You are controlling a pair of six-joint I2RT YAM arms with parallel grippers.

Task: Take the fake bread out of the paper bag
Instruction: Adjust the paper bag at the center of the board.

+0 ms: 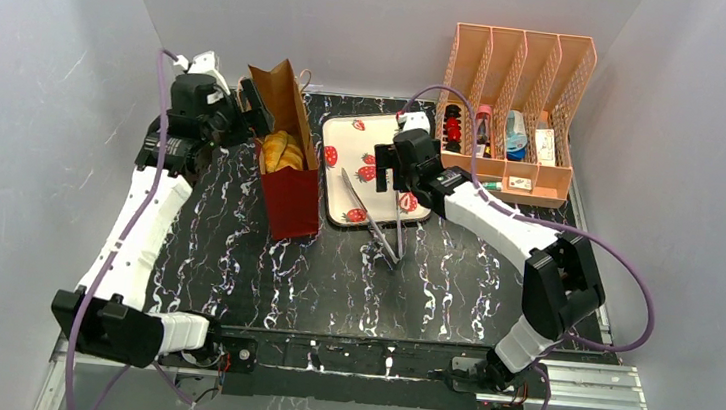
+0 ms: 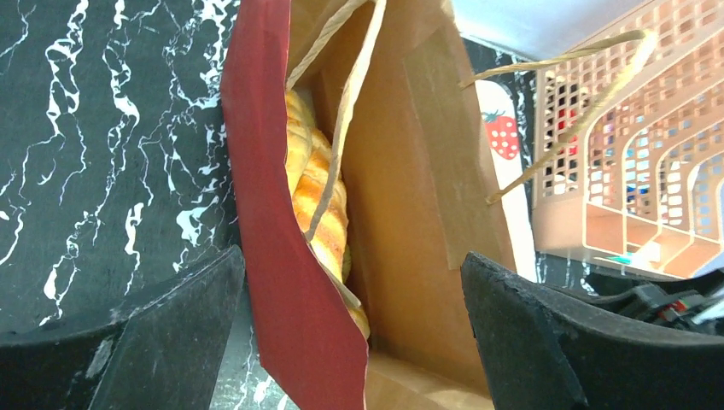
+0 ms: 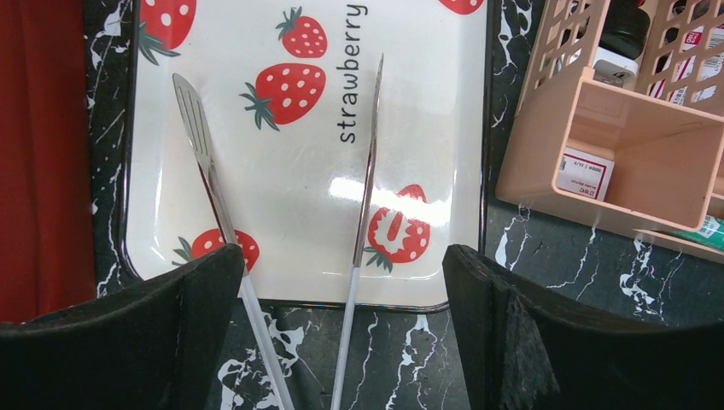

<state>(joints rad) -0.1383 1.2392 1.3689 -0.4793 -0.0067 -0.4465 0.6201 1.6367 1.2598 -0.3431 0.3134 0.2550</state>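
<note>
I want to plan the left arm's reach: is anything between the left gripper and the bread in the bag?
Yes. Inside the paper bag, a twine handle droops across the fake bread. The open left gripper straddles the bag, its walls between fingers and bread.

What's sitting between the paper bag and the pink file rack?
The strawberry-print tray, with metal tongs lying across its near edge, as the top view shows.

Wide bag mouth, twine handle in the way.
Within my left claw (image 2: 350,260) the paper bag (image 2: 410,171) gaped wide open, fake bread (image 2: 303,154) filling it, twine handle (image 2: 343,128) across; tongs (image 3: 368,171) lay beneath my right claw (image 3: 341,252), rack (image 3: 598,128) just right.
</note>
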